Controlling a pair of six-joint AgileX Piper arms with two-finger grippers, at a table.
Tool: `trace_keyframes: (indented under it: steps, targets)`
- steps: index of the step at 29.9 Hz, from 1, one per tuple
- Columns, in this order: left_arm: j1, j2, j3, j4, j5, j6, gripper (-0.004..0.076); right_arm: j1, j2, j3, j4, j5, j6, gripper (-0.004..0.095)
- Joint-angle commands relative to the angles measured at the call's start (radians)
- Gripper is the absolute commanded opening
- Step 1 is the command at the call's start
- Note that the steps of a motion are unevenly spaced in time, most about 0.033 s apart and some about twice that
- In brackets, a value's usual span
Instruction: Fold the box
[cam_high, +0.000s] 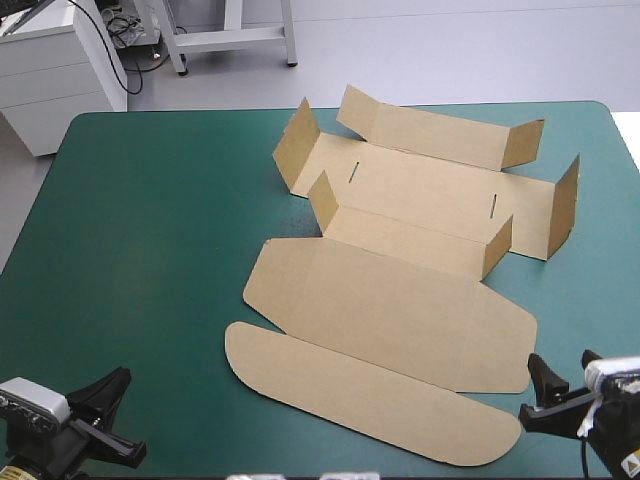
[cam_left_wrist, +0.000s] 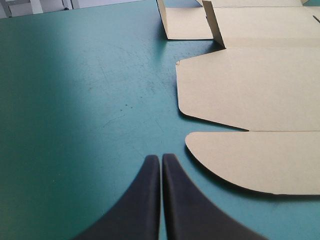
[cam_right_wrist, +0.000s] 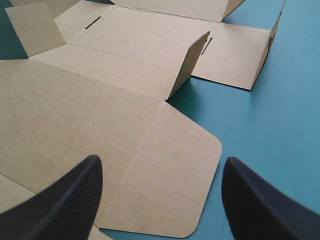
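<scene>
Teal-green cover (cam_high: 150, 250): one brown box (cam_high: 400, 300) laid out, far flaps (cam_high: 297, 140) raised.
Left gripper (cam_left_wrist: 160, 157): fingers pressed together, shown by wrist and high views.
Right gripper (cam_right_wrist: 161, 161): spread wide over box corner.

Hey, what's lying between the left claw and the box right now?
Nothing but bare teal-green cover. The left wrist view shows it best: the left claw sits just short of the box, whose rounded flap is nearest.

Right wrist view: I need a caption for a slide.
Open right tool at a rounded lid corner of the brown box; end flaps raised, teal-green cover beneath.
</scene>
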Motion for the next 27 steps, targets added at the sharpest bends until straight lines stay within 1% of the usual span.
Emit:
trace_keyframes:
  steps: [1, 7, 13, 20, 24, 27]
  targets:
    - [-0.003, 0.017, -0.021, 0.002, -0.077, -0.005, -0.0008, 0.005, 0.139, -0.103, 0.000, -0.068, 0.027, 0.0616]
    - [-0.003, 0.017, -0.021, 0.002, -0.077, -0.005, -0.0008, 0.005, 0.410, -0.274, 0.004, -0.039, 0.049, 0.0615]
    - [-0.003, 0.017, -0.021, 0.002, -0.077, -0.005, -0.0008, 0.005, 0.666, -0.435, 0.004, -0.021, 0.067, 0.0589]
    - [-0.003, 0.017, -0.021, 0.002, -0.077, -0.005, -0.0008, 0.005, 0.976, -0.631, 0.012, 0.139, 0.103, 0.0589]
    - [-0.003, 0.017, -0.021, 0.002, -0.077, -0.005, -0.0008, 0.005, 1.098, -0.720, 0.060, 0.156, 0.106, 0.0589]
    - [-0.003, 0.017, -0.021, 0.002, -0.077, -0.005, -0.0008, 0.005, 1.177, -0.774, 0.065, 0.163, 0.121, 0.0589]
